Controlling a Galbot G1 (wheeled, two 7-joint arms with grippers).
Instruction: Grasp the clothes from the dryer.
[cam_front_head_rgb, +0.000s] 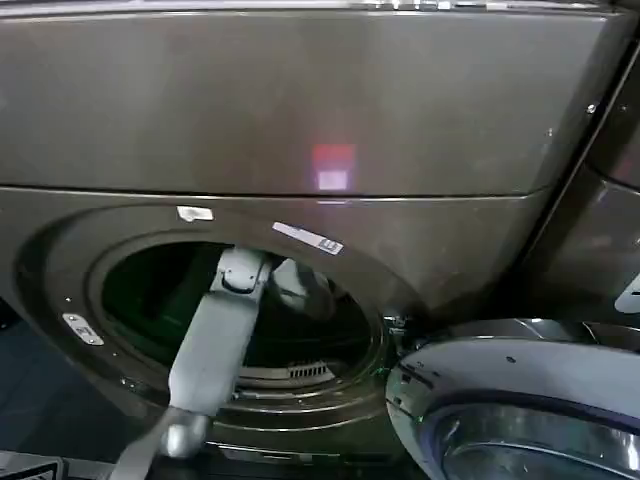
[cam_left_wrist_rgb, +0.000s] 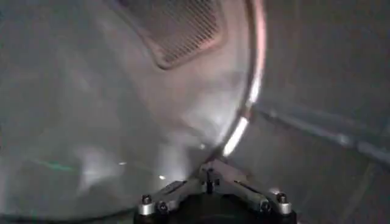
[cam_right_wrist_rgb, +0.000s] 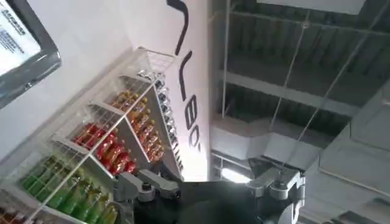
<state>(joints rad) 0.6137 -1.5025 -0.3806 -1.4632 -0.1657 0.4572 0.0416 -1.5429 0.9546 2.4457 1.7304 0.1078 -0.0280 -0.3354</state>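
Left arm (cam_front_head_rgb: 215, 340) reaches through the porthole of the dryer (cam_front_head_rgb: 300, 120), with the left gripper (cam_left_wrist_rgb: 213, 204) inside the steel drum (cam_left_wrist_rgb: 91, 109); its fingers are shut, nothing between them. Ahead of it sit the drum's back wall and a perforated vent panel (cam_left_wrist_rgb: 183, 27), and I can't make out the clothes around the fingers. Right gripper (cam_right_wrist_rgb: 207, 185) is away from the dryer, pointing up toward a wire rack of bottles (cam_right_wrist_rgb: 103, 152) and the ceiling, fingers apart and empty; the dryer door (cam_front_head_rgb: 520, 410) hangs open to the right of the porthole.
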